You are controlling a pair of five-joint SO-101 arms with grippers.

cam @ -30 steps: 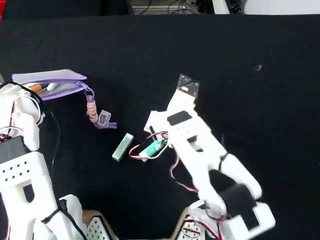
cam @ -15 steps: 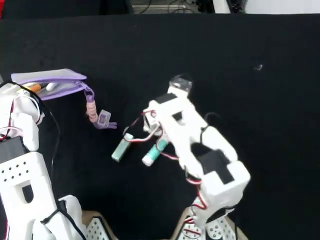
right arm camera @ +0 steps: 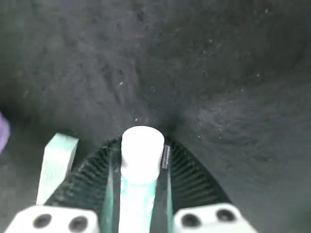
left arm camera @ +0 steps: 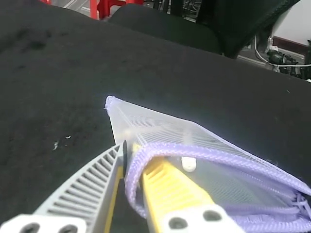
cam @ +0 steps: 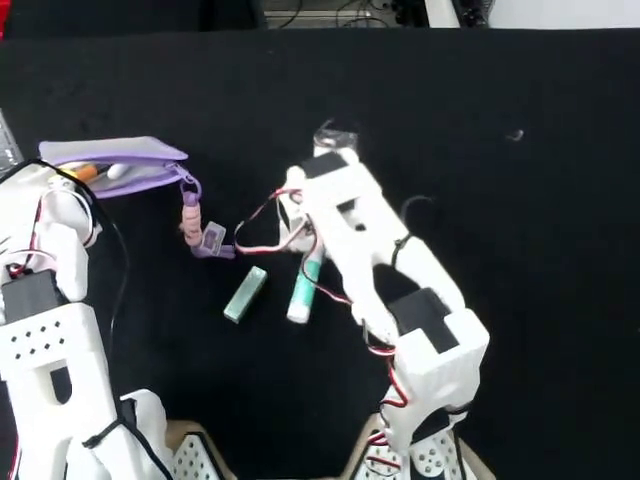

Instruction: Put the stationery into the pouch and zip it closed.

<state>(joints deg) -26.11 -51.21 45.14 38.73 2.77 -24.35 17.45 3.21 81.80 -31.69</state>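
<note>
A purple mesh pouch (cam: 112, 164) lies at the far left with its mouth open and a few items inside. My left gripper (cam: 62, 183) is shut on the pouch (left arm camera: 204, 150) rim, the purple edge pinched at the gripper (left arm camera: 127, 167). From the zip hangs a pink strap (cam: 189, 221) with a purple tag (cam: 209, 240). My right gripper (cam: 308, 262) is shut on a teal marker (cam: 300, 290) with a white cap (right arm camera: 142, 148), near the table's middle. A pale green eraser (cam: 245, 293) lies just left of the marker, also the eraser (right arm camera: 56, 162) beside my right gripper (right arm camera: 141, 167).
Black cloth covers the table (cam: 500, 200), open to the right and back. Red and white cables (cam: 262, 240) loop from the right arm above the eraser. The left arm's base (cam: 50, 380) fills the near left corner.
The right gripper has closed on the marker, turning it from slanted to nearly pointing at the front edge. The pouch has shifted slightly right.
</note>
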